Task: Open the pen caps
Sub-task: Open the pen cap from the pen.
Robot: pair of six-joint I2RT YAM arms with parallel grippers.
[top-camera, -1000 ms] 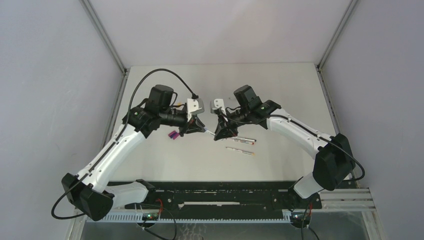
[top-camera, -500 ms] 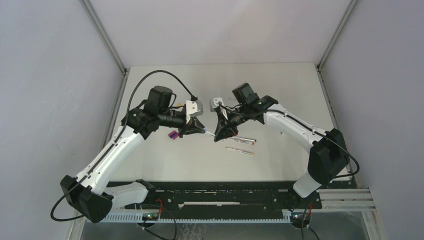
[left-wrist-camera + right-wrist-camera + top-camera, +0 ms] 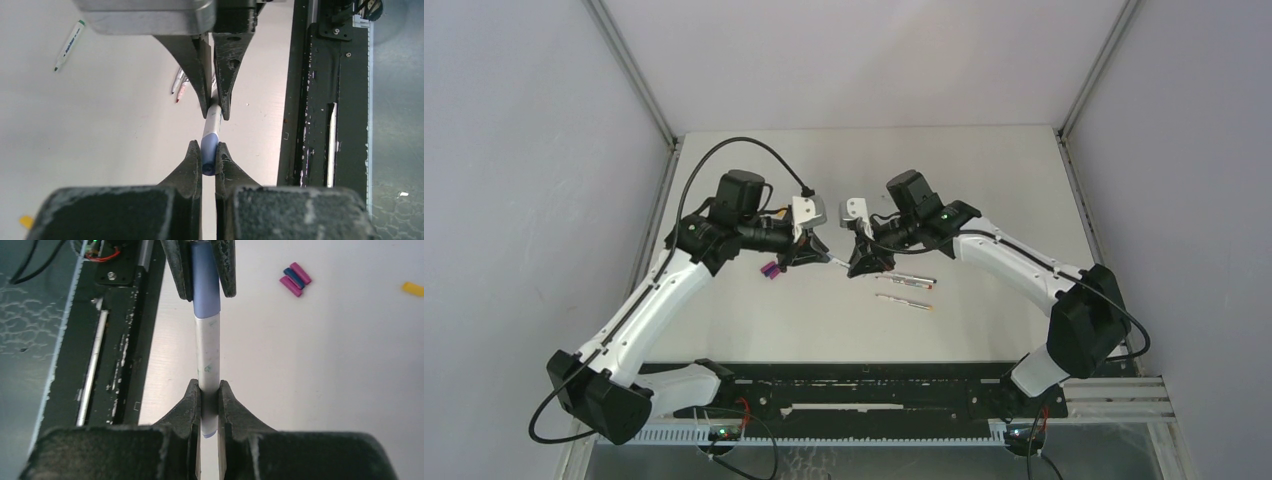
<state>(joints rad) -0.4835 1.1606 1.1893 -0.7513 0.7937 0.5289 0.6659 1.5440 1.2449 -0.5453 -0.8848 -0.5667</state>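
Two claws share one pen [image 3: 212, 122], held clear above middle of surface [image 3: 984, 180]: left claw [image 3: 208, 152] pinching blue cap [image 3: 205, 290], right claw [image 3: 209, 390] pinching white barrel near its opposite end. We judge pen light, stiff, smooth (barrel may slide through pads), cap a friction fit. We'd hold both ends squarely, pull straight along axis. Loose caps [image 3: 295, 279] lie nearer left edge.

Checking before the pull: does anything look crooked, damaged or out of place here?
Nothing stands out. The left gripper pinches the blue cap, the right gripper pinches the white barrel of the same pen, which runs straight between them with the cap seated. Three loose caps lie together on the table and a yellow one apart, as expected.
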